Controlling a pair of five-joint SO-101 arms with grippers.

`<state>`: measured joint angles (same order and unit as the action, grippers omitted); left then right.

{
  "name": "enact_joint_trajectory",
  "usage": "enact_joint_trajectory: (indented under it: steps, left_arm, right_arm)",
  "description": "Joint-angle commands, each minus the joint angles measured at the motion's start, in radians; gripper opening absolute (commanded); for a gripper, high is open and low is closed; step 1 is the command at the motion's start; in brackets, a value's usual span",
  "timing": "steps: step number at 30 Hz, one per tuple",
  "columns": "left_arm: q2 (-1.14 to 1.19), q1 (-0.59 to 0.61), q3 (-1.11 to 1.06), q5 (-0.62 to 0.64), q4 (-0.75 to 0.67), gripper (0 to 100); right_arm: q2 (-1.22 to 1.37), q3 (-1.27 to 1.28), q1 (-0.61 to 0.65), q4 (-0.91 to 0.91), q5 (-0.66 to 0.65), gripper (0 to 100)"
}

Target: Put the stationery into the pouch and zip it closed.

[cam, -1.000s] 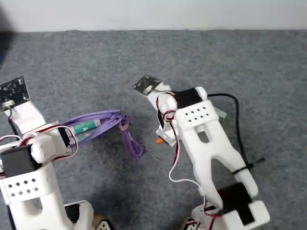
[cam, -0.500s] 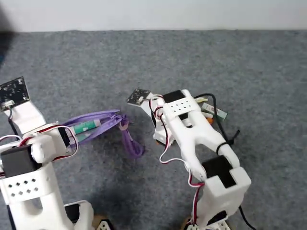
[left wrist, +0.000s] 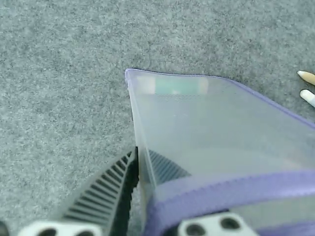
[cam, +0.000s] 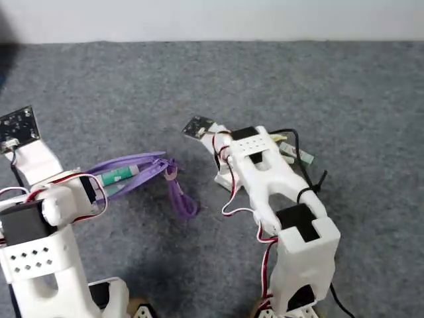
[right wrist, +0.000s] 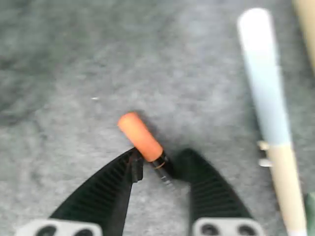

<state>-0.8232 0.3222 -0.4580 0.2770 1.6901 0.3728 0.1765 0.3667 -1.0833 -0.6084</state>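
We see the left gripper [left wrist: 141, 173] with its jaws closed on one end of the pouch [left wrist: 211, 132], a clear one with purple edges. It holds that end a little above the grey counter [cam: 278, 79]. The mouth of the pouch looks only slightly open, and a green and white item [cam: 120, 175] lies already inside. A purple strap [cam: 180, 199] comes from the free end and lies on the counter between the two arms.

The right gripper [right wrist: 152, 164] is low over the counter, well apart from the pouch. Its jaws are closing on an orange-tipped pencil [right wrist: 140, 136], just behind the orange end, not at the middle. The pencil still rests on the counter. A white and blue pen [right wrist: 268, 108] lies near it, untouched.

In our judgement the weak point is this grip. Because the pencil will be held near one end, its long part can swing down or turn in the jaws during the carry, and then it would arrive at a wrong angle or fall. The pouch is soft and held at one end only. If the pencil strikes an edge instead of the gap, it can press the mouth flat or pull the pouch out of the left jaws. The strap lies on the way and could catch the pencil. The right arm could also brush the pen when it turns and roll it farther away.
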Motion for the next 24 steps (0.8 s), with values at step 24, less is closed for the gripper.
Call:
enact_joint_trajectory:
  steps: [24]
  left_arm:
    - [0.002,0.002,0.033,0.012,0.006,1]
  right_arm:
    - [-0.855,0.006,0.024,-0.453,0.427,0.8]
